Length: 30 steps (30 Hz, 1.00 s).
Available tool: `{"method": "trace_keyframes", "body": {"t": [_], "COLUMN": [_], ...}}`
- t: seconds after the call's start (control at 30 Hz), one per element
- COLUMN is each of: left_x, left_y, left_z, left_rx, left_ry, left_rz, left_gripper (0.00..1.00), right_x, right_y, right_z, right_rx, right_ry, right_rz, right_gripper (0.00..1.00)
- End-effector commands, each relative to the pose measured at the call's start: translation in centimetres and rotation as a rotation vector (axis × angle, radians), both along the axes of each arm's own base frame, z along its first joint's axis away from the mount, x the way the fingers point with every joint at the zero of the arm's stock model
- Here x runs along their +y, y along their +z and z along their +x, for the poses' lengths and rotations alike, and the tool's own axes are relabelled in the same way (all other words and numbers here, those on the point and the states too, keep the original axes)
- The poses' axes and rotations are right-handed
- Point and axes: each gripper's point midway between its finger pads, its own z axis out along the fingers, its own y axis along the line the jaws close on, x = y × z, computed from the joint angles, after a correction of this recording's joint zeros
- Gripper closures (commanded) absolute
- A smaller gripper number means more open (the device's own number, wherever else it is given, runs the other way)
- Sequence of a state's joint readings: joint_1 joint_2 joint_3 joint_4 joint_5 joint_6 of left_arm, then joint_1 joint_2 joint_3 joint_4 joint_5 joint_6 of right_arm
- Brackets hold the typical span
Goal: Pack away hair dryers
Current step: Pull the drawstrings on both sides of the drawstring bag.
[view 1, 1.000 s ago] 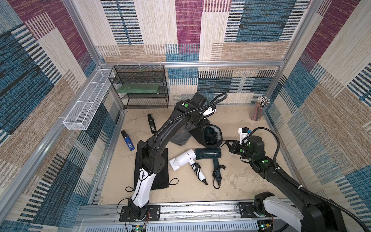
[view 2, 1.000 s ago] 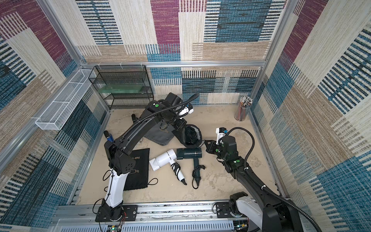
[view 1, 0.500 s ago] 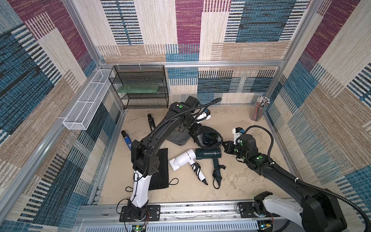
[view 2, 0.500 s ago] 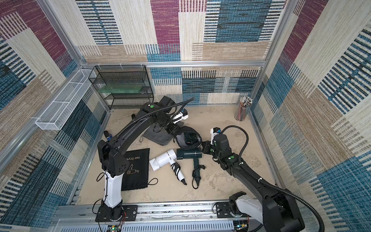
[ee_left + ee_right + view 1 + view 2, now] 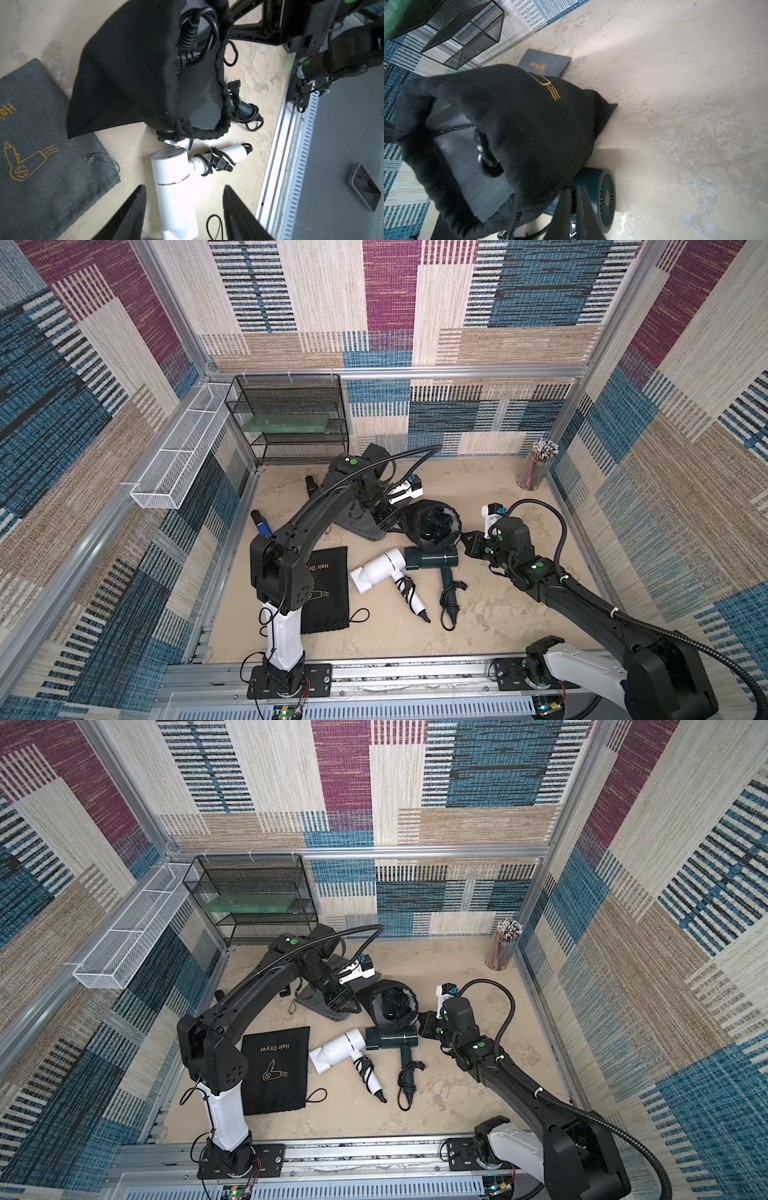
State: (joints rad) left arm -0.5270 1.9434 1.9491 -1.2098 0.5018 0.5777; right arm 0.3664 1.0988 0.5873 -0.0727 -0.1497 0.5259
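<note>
Left claw [image 5: 390,524], spread, is nearer the white hair dryer [image 5: 376,572], at its twelve o'clock in a top view, barrel eight-to-two; right claw [image 5: 465,539] pinches the black pouch [image 5: 411,531].

- Left pincer [image 5: 184,187]: shut before, jaws now apart; drawn back off the black pouch [image 5: 128,72].
- Right pincer [image 5: 466,538]: barely moved, pouch rim still in it.

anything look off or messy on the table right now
The black pouch sags over the loose teal dryer, hiding part of its barrel. Its mouth gapes, and a cord bundle bulges at the opening, so it isn't closed. Nothing looks spilled or broken.
</note>
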Motion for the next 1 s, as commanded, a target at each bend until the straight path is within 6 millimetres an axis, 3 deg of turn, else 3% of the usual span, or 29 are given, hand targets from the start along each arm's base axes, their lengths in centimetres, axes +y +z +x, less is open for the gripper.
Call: {"method": "trace_keyframes", "body": {"t": [0.0,0.4,0.87,0.97], "left_x": [-0.9,-3.8,-3.3,-2.8], "left_y": [-1.1,-1.0,-2.6,-2.8], "left_z": [0.9,0.8,1.1,0.9], "left_rx": [-0.034,-0.026,-0.031,-0.047], "left_ry": [-0.054,-0.131,-0.128,-0.131], "left_rz": [-0.037,-0.176,-0.123,-0.097], "left_gripper": [0.4,0.41,0.73,0.75], "right_x": [0.3,0.4,0.1,0.0], "right_y": [0.5,1.3,1.1,1.2], "right_z": [0.3,0.1,0.1,0.2], "right_rx": [-0.028,-0.045,-0.041,-0.043], "right_ry": [0.016,0.023,0.015,0.014], "right_rz": [0.008,0.014,0.011,0.012], "right_gripper": [1.0,1.0,1.0,1.0]}}
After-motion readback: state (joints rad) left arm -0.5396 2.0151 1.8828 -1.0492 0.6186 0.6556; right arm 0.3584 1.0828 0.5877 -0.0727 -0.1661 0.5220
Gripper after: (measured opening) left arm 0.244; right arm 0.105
